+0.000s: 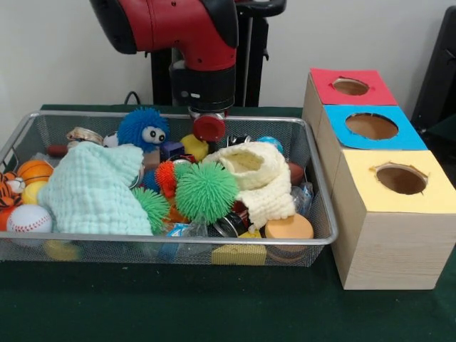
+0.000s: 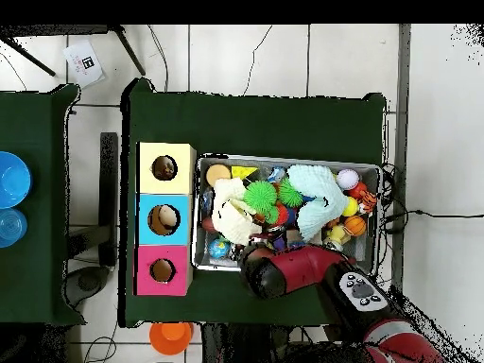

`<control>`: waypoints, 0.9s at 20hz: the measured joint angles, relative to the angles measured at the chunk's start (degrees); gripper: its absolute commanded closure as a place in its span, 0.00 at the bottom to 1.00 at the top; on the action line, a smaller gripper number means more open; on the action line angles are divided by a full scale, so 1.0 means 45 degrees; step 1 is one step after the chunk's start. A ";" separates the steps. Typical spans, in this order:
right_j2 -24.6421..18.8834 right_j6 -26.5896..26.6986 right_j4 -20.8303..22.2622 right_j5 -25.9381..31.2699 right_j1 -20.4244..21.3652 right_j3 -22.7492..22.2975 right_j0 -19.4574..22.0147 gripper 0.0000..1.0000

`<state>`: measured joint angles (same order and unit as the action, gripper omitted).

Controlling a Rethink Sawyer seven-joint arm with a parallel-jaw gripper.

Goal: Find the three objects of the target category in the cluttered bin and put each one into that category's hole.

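Note:
A wire mesh bin (image 1: 178, 241) holds a jumble of toys: a green spiky ball (image 1: 206, 191), an orange spiky ball (image 1: 165, 176), a blue fuzzy creature with eyes (image 1: 142, 128), a baseball (image 1: 28, 219), a basketball (image 1: 34, 171) and a yellow ball (image 1: 194, 147). A mint cloth (image 1: 92, 189) and a cream knitted scarf (image 1: 260, 178) cover part of the pile. My gripper (image 1: 209, 127) reaches down into the bin's far middle, just right of the yellow ball, with a round red piece above its hidden fingers. From overhead the arm (image 2: 284, 274) hides it.
Three wooden boxes with holes stand beside the bin: red top (image 1: 350, 86), blue top (image 1: 372, 126), yellow top (image 1: 400, 179). Overhead, something brown lies in the yellow box's hole (image 2: 165, 168) and something tan in the blue one (image 2: 164, 219). An orange disc (image 1: 288, 228) sits in the bin's near corner.

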<state>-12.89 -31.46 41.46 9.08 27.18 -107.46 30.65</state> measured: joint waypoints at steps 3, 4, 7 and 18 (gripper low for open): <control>0.0055 0.0000 0.0003 -0.0005 0.0021 0.0090 0.0279 1.00; 0.0018 0.0000 0.0003 -0.0005 0.0018 0.0120 0.0435 1.00; -0.0184 0.0000 0.0003 -0.0016 -0.0056 0.0344 0.1156 1.00; -0.3142 0.0003 0.0472 0.0139 -0.1049 0.1483 0.5495 1.00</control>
<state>-27.03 -31.45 43.58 9.71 22.46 -100.79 55.38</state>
